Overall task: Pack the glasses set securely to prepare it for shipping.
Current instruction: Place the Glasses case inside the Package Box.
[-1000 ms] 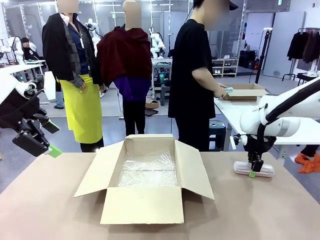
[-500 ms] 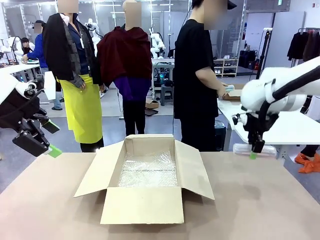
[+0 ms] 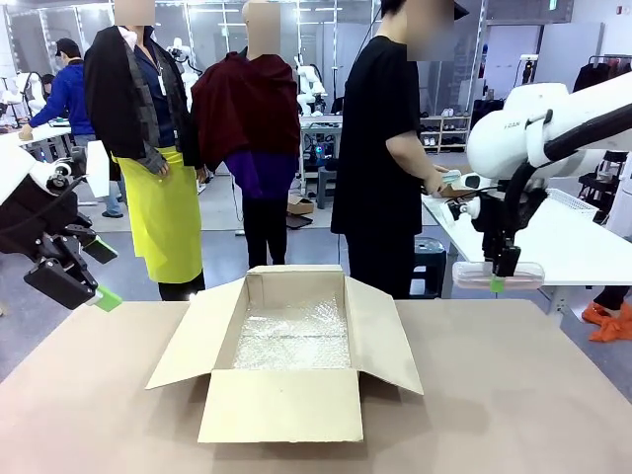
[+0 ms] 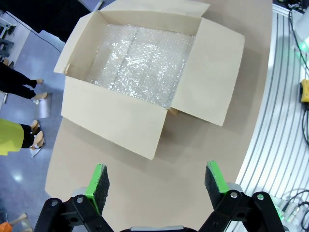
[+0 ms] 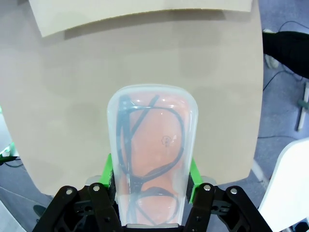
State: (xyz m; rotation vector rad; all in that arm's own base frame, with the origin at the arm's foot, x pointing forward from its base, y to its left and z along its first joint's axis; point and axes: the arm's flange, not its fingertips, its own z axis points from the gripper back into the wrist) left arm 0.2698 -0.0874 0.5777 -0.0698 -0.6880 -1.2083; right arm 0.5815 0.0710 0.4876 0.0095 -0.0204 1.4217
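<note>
Room | grey floor (image 3: 296, 237) shining under bright ceiling strip lights (image 3: 212, 10) | brown table (image 3: 513, 395) right up front | white table (image 3: 583, 247) off right, dark stool (image 3: 430, 259) just beside it | clothes rack (image 3: 604, 69) with dark garments far right | shelving (image 3: 444, 133) along the back

Surface: table (image 3: 513, 395), brown, flat, matte | Load: one cardboard box (image 3: 281, 400) standing directly on it, about mid-table | Box state: upright, top open, side flaps splayed outward, near flap folded down toward the robot's side, far flap standing | Lining: clear bubble wrap (image 3: 293, 336) covering the box floor
</note>
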